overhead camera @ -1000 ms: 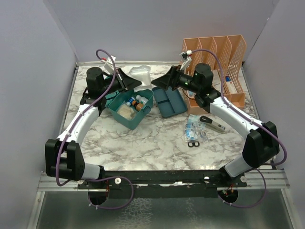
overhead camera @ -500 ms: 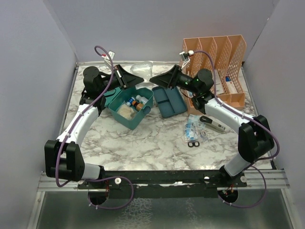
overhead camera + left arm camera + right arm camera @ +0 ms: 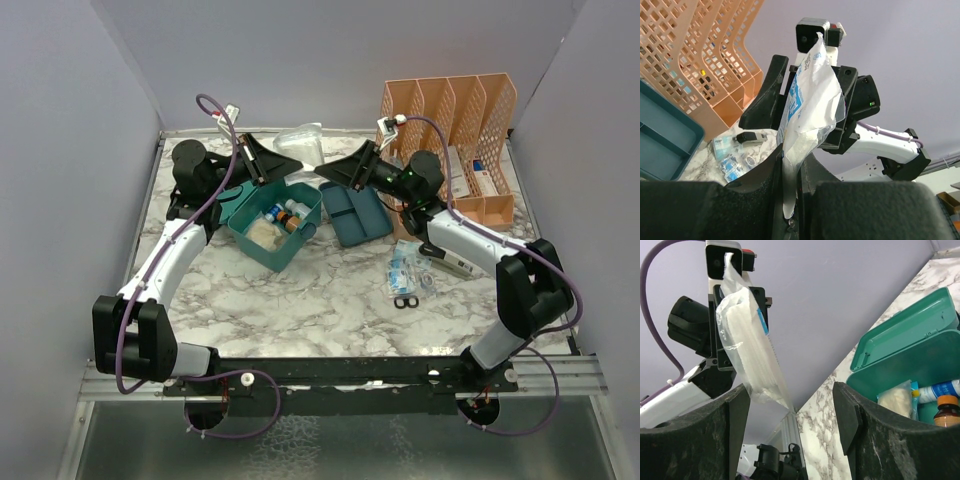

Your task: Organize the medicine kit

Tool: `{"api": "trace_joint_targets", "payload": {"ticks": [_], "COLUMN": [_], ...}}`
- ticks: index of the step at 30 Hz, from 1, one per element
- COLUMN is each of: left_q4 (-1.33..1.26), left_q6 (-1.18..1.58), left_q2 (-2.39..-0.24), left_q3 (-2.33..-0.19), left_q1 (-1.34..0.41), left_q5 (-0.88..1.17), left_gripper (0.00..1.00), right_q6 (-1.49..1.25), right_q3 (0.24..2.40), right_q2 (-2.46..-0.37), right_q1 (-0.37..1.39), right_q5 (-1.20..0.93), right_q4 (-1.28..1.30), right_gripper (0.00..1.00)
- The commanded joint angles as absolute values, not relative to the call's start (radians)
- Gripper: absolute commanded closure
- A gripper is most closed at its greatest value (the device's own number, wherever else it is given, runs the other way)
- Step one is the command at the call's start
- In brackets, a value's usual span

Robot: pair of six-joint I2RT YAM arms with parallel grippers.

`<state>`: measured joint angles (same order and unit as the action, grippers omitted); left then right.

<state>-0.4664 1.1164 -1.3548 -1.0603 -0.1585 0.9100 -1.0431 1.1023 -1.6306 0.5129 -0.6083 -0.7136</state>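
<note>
Since a second ago the left gripper (image 3: 292, 163) has lifted the clear bag (image 3: 300, 137) off the tabletop (image 3: 330, 310), and the right gripper (image 3: 338, 170) has stayed beside it at 3 o'clock. We see the left gripper pinched shut on the lower edge of the bag (image 3: 810, 100), which stands up from its fingers (image 3: 765, 175). In the right wrist view the bag (image 3: 747, 340) hangs from that gripper at 11 o'clock. The right gripper (image 3: 790, 412) stands wide open and holds nothing, one finger to each side of the bag; we cannot tell whether it touches.

The medicine kit (image 3: 297, 248) sits on the tabletop at 11 o'clock from the middle, lid open, with small bottles (image 3: 286, 214) and a white pad inside. Its insert tray (image 3: 355, 212) lies just beside it at 3 o'clock. A peach file organizer (image 3: 450, 120) stands at 1 o'clock. Blue sachets (image 3: 408, 268) and scissors (image 3: 405, 301) lie at 3 o'clock.
</note>
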Motion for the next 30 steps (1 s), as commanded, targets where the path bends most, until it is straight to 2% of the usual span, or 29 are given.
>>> {"api": "trace_joint_targets", "payload": {"ticks": [1,5,10,16,21,23,25,27,30], "left_q4": [-0.523,-0.525,-0.525,-0.525,-0.525,-0.519,-0.491,-0.422,-0.233], "left_q6": [1.133,1.132,1.123,1.117,1.109,1.098,1.071,1.019,0.878], "left_q2": [-1.325,-1.325,-1.323,-1.325,-1.321,-1.314,-1.305,-1.290,-1.262], "left_q3": [-1.093,-1.079,-1.060,-1.029,-1.007,-0.996,-0.983,-0.969,-0.981], "left_q1": [-0.161,-0.160,-0.159,-0.156,-0.156,-0.155,-0.151,-0.144,-0.136], "left_q5": [0.940,0.934,0.908,0.894,0.880,0.872,0.857,0.829,0.748], "left_gripper": [0.88,0.88,0.88,0.87,0.83,0.77,0.66,0.50,0.36], "right_q6": [-1.078,-1.144,-1.199,-1.195,-1.174,-1.167,-1.155,-1.128,-1.071], "right_q3": [1.138,1.147,1.104,1.090,1.110,1.110,1.118,1.131,1.163], "right_q2": [-1.673,-1.695,-1.682,-1.655,-1.652,-1.648,-1.650,-1.653,-1.667], "right_q1": [0.508,0.508,0.508,0.508,0.508,0.508,0.508,0.508,0.508], "right_q5": [-0.651,-0.721,-0.727,-0.696,-0.678,-0.663,-0.651,-0.645,-0.643], "right_q4": [-0.778,-0.938,-1.033,-1.028,-0.956,-0.931,-0.884,-0.817,-0.694], "right_gripper": [0.33,0.37,0.50,0.52,0.70,0.81,0.88,0.93,0.97]}}
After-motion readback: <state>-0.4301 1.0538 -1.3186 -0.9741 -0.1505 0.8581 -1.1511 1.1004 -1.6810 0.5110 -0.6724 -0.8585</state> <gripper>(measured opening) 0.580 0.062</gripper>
